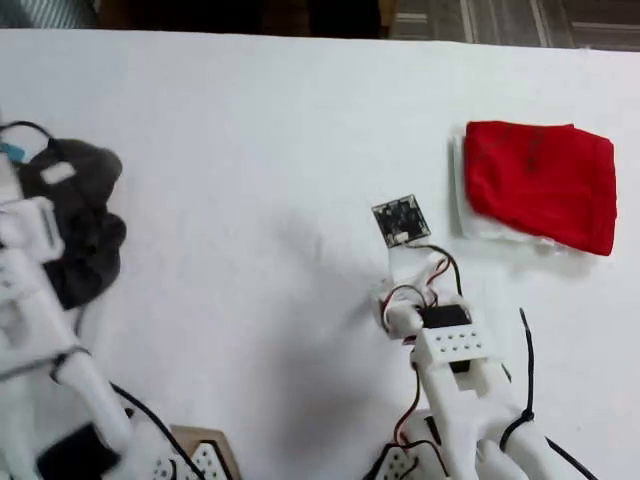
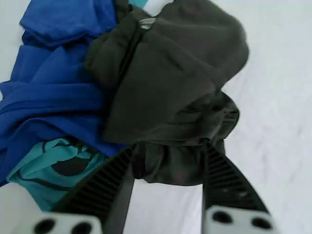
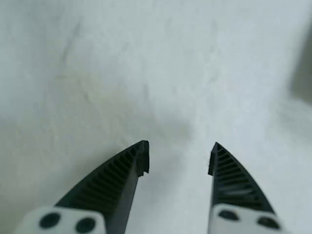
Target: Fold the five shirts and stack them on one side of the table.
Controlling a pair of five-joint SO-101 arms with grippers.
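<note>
White cloth covers the table (image 1: 250,130), and everything can be placed against the folded red shirt (image 1: 540,180) lying toward its right side. Farthest left of the red shirt, at the opposite edge, sits a crumpled heap, probably the shirts waiting their turn. A dark grey shirt (image 2: 170,73) is on top, with a blue shirt (image 2: 53,78) and a teal shirt (image 2: 53,165) bunched against it. The left claw (image 2: 168,147) is down on this heap, well apart from the red shirt. Its jaws stand fairly wide with a fold of the dark grey shirt bulging between them. They straddle the fabric rather than pinch it, which looks like the start of pulling that shirt free for folding. A small pale tag (image 2: 146,23) shows at the dark shirt's collar, but nothing on it can be read. The teal shirt carries a black print that forms no legible word. Nearer the red shirt, just to its left and toward the front edge, the right claw (image 3: 180,144) hangs over bare cloth. It is spread open and holds nothing, probably parked to leave the middle free as folding space. The red shirt rests squarely on a folded white shirt (image 1: 490,232) whose edge peeks out beneath, so this seems to be the finished stack, two of five done. Neither of these two shirts shows any writing.
</note>
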